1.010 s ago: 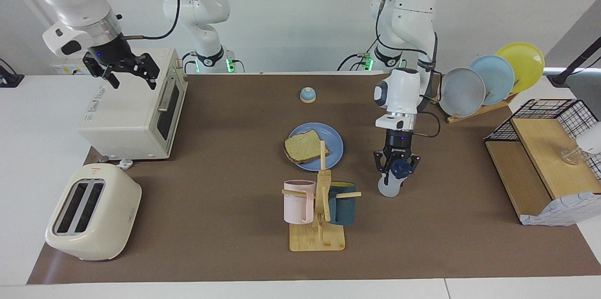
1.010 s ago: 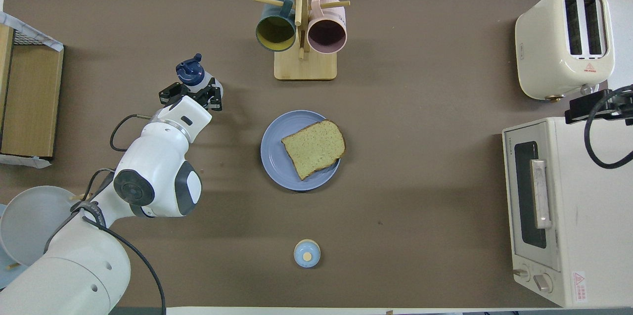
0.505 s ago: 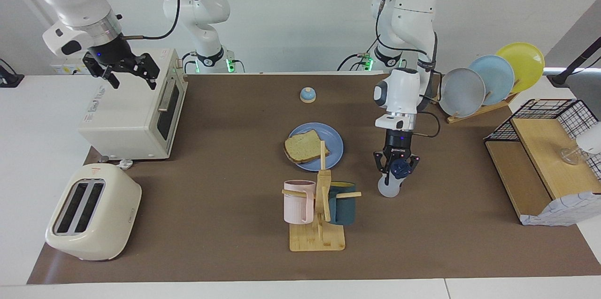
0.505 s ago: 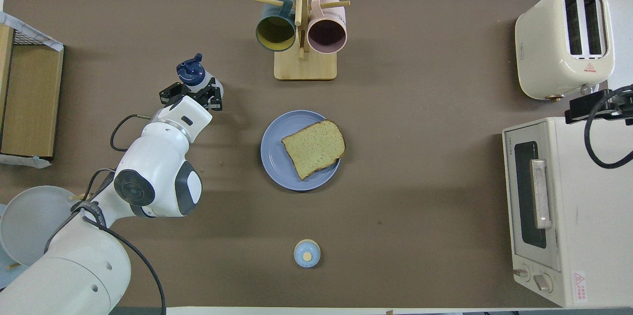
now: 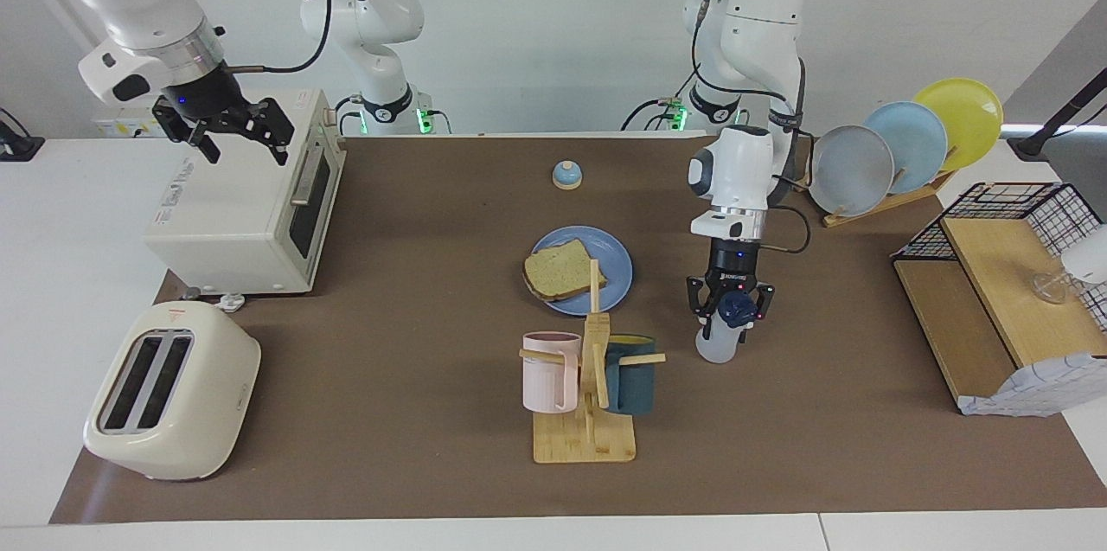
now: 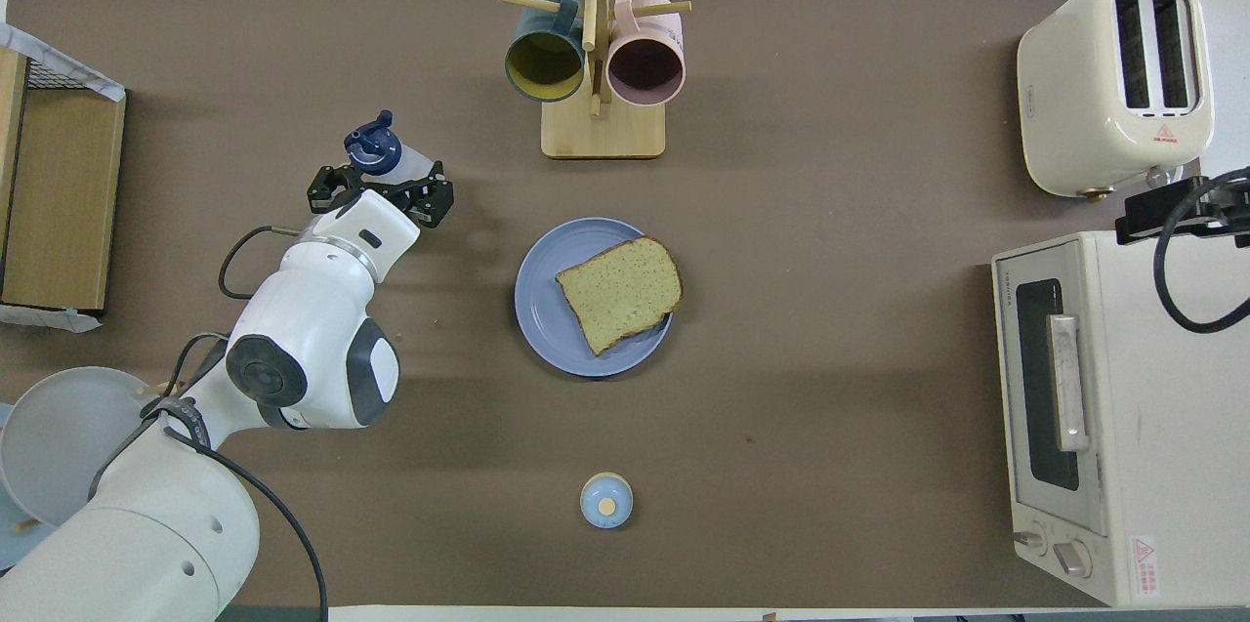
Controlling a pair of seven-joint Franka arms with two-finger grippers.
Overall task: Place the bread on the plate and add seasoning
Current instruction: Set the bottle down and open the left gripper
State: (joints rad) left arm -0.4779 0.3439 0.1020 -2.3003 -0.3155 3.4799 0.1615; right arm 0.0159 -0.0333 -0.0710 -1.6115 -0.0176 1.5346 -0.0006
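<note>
A smooth, matt medium-blue round plate [image 6: 543, 319] carries the square slice of bread [image 6: 619, 291] with a rough, speckled tan crumb and darker crust. The small translucent whitish plastic bottle with a glossy dark blue cap [image 5: 722, 331] stands on the matt brown table covering [image 6: 830, 388]. At top centre of the overhead view, the pale wooden mug rack [image 6: 601, 129] looks smooth and unvarnished, and the cream toaster [image 6: 1113, 80] at upper right shows a soft sheen.

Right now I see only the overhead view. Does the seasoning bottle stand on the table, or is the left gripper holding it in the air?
Observer: The seasoning bottle has its base on the table. The left gripper is open around its whitish body.
Operator: And the right gripper?
Observer: The right gripper hangs open and empty over the toaster oven.
Operator: Which plates are in the rack?
Observer: The rack holds a grey-blue plate, a light-blue plate and a yellow plate.
</note>
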